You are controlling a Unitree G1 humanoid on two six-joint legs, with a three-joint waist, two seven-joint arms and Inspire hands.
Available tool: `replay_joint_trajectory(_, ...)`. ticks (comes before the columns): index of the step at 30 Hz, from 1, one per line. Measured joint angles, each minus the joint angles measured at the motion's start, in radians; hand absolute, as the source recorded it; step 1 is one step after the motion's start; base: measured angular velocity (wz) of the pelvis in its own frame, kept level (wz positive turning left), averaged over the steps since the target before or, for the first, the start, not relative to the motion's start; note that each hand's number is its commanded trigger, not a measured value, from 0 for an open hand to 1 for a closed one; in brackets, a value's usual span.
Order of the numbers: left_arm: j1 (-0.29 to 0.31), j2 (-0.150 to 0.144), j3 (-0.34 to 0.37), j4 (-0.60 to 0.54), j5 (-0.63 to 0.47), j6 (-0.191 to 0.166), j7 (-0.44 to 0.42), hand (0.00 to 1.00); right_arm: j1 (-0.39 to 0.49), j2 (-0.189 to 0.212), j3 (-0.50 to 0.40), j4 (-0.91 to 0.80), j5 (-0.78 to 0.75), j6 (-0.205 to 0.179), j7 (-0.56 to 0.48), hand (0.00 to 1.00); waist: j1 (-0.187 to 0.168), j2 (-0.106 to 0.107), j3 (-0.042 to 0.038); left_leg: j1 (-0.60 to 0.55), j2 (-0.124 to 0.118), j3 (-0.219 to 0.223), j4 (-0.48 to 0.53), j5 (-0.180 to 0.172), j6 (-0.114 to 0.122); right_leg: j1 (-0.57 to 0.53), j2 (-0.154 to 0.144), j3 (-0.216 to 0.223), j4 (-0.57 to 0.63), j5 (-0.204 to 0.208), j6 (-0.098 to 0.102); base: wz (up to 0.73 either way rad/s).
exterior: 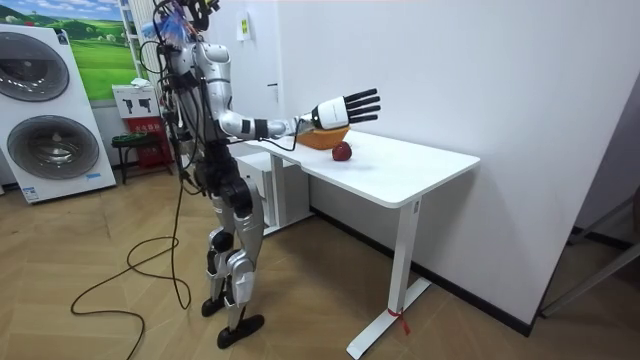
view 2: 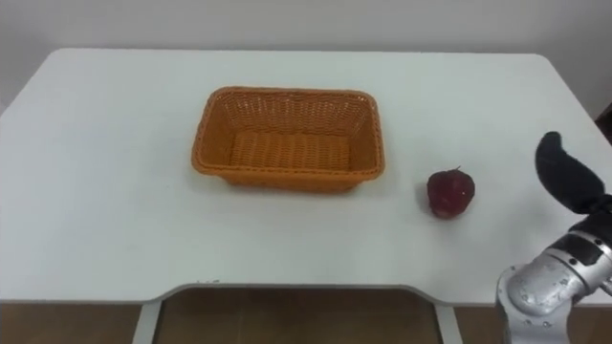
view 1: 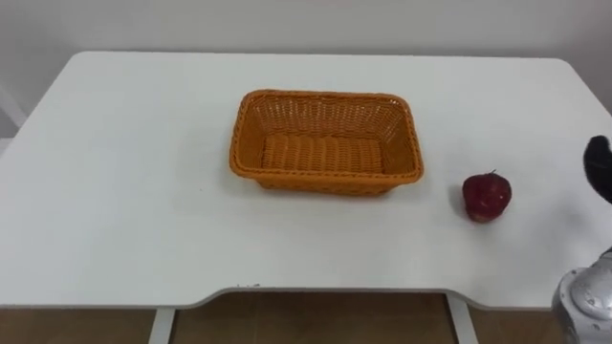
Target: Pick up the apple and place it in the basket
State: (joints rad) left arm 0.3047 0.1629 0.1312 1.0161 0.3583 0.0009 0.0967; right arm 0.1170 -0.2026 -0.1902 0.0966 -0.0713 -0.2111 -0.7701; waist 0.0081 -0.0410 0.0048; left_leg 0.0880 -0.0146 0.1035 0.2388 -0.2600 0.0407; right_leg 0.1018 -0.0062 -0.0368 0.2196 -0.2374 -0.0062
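A dark red apple rests on the white table, a little to the right of the orange wicker basket, which holds nothing. My right hand hovers above the table's right side, off to the right of the apple and not touching it. In the room view its fingers are straight and spread, so it is open. In that view the apple lies below the hand, with the basket behind it.
The table's front edge has a shallow cutout. I stand at that front edge. In the room view, washing machines and a small stool stand behind me, and a wall runs along the table's far side.
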Motion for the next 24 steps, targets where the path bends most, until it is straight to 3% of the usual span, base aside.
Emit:
replay_joint_trajectory(7, -0.004, 0.007, -0.001, -0.017, 0.000, -0.001, -0.034, 0.00, 0.004, -0.020, 0.063, -0.001, -0.036, 0.019, 0.133, 0.00, 0.003, -0.009, -0.0048, -0.008, 0.001, 0.002, 0.004, 0.000, 0.000, -0.001, 0.001, 0.000, 0.000, 0.004, 0.000, 0.00)
replay_joint_trajectory(11, -0.004, 0.008, -0.002, -0.020, 0.001, -0.001, -0.050, 0.00, 0.005, -0.035, 0.096, -0.003, -0.070, 0.019, 0.166, 0.00, 0.009, -0.001, -0.0047, -0.008, 0.002, 0.003, 0.004, 0.000, 0.000, 0.001, 0.002, 0.002, -0.001, 0.005, -0.001, 0.00)
replay_joint_trajectory(16, -0.005, 0.008, -0.009, -0.027, 0.007, -0.001, -0.066, 0.00, 0.005, -0.036, 0.123, -0.003, -0.080, 0.019, 0.212, 0.00, 0.014, 0.010, -0.0104, -0.008, 0.002, 0.003, 0.003, 0.000, 0.000, 0.003, 0.002, 0.001, -0.001, 0.005, -0.001, 0.00)
replay_joint_trajectory(24, -0.007, 0.008, -0.013, -0.038, 0.007, -0.001, -0.071, 0.00, 0.007, -0.037, 0.127, -0.003, -0.077, 0.019, 0.270, 0.00, 0.023, 0.002, -0.0086, -0.008, 0.002, 0.000, 0.002, 0.000, 0.000, 0.005, 0.001, 0.000, -0.001, 0.005, -0.001, 0.00)
